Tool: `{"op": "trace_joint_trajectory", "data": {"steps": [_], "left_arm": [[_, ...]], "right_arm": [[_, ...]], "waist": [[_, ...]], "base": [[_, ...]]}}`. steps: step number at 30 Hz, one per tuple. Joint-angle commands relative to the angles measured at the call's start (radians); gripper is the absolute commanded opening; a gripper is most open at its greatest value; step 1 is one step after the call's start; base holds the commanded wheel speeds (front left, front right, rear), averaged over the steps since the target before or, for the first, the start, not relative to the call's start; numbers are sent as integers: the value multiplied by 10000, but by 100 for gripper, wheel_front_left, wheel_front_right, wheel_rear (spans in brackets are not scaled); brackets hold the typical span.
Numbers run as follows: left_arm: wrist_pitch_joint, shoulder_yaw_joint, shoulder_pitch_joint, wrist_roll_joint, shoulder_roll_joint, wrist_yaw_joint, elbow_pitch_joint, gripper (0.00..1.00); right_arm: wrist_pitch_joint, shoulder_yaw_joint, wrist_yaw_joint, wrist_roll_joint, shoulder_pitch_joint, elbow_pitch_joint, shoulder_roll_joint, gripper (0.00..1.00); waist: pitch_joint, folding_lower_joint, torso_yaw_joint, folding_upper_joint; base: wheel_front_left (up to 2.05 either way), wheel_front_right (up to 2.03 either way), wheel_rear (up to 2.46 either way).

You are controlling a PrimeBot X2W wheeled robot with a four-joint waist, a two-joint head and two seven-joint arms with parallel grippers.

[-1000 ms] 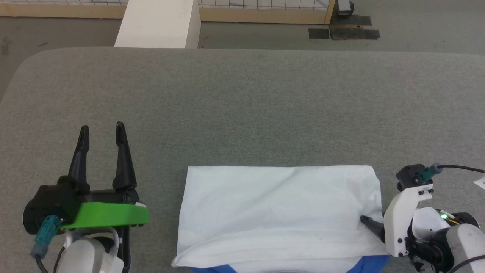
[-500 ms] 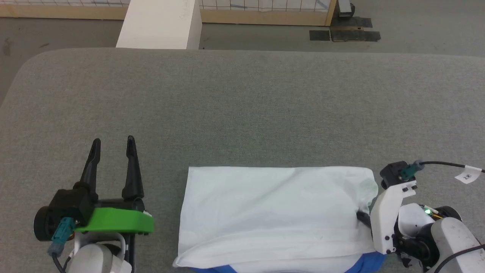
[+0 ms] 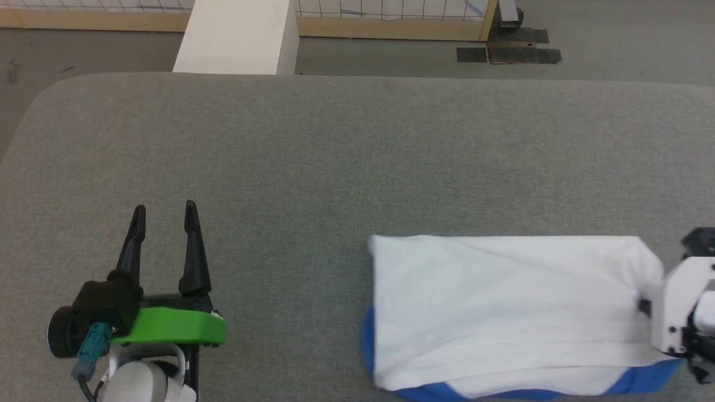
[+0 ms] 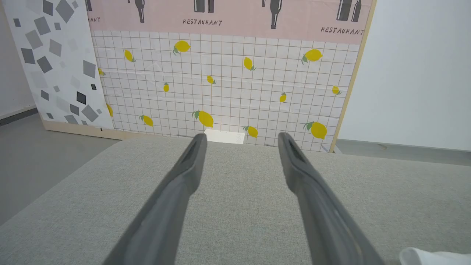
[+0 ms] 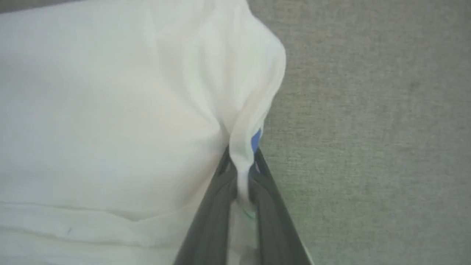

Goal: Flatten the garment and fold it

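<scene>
My right jaws gripped the garment (image 3: 503,301) at its right edge; my left jaws stood wide above open tabletop (image 3: 335,156). It had slid rightward.

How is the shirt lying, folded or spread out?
Folded: the garment lies as a layered white rectangle, blue edges peeking out underneath.

Grey tbl (image 3: 335,156); white block (image 3: 234,36) behind; lemon-tile panel (image 4: 228,84) bkgd.
</scene>
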Motion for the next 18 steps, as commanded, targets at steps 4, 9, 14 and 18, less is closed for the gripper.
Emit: {"op": "trace_joint_trajectory", "data": {"steps": [4, 9, 14, 18], "left_arm": [[-47, 59, 121, 73, -56, -86, 7, 100], [-47, 92, 207, 71, -116, -117, 65, 100], [-47, 168, 313, 60, -129, -148, 16, 100], [-47, 202, 342, 56, -132, -185, -11, 100]], "right_arm": [[300, -497, -23, -660, -78, 102, -70, 0], [761, 142, -23, -672, -38, -806, -282, 0], [1729, 1170, -23, -57, 307, -2952, -892, 0], [2435, 1842, -23, 589, 477, -4463, -1020, 0]], "waist": [[-25, 0, -123, -1], [-229, 0, -247, -1], [-385, 0, -356, -1], [-433, 0, -388, -1]], "base": [[0, 0, 0], [0, 0, 0], [0, 0, 0], [0, 0, 0]]}}
